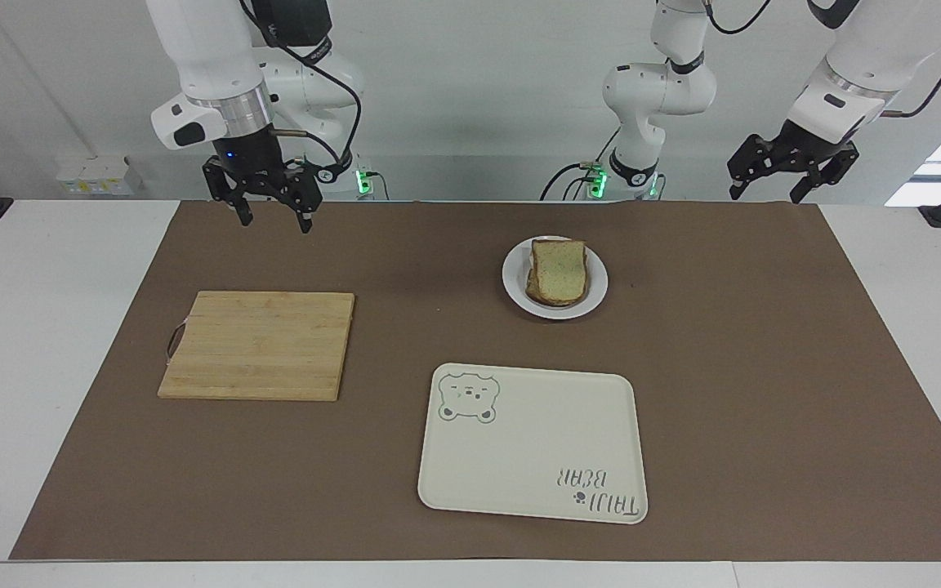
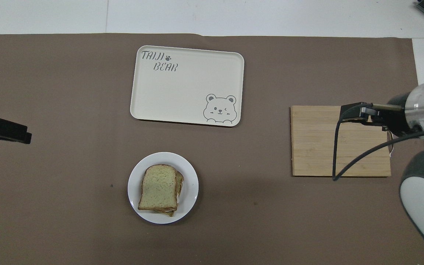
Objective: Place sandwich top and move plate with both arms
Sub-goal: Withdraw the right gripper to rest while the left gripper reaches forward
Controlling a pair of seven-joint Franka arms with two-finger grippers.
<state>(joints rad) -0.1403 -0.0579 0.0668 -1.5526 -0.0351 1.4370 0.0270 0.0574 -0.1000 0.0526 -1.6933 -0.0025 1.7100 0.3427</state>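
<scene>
From the overhead view I see the right arm's gripper, wrist and cable, and the layers under the top slice are mostly hidden. The pale, brown-crusted sandwich top (image 1: 557, 270) lies flat on the stack on the small round white plate (image 1: 515, 284), near the robots' edge of the brown-covered desk. The right gripper (image 1: 272, 216) hangs with fingers spread, empty, over the wooden board, at the right arm's end. The left gripper (image 1: 767, 193) waits raised, fingers spread, over the left arm's corner.
</scene>
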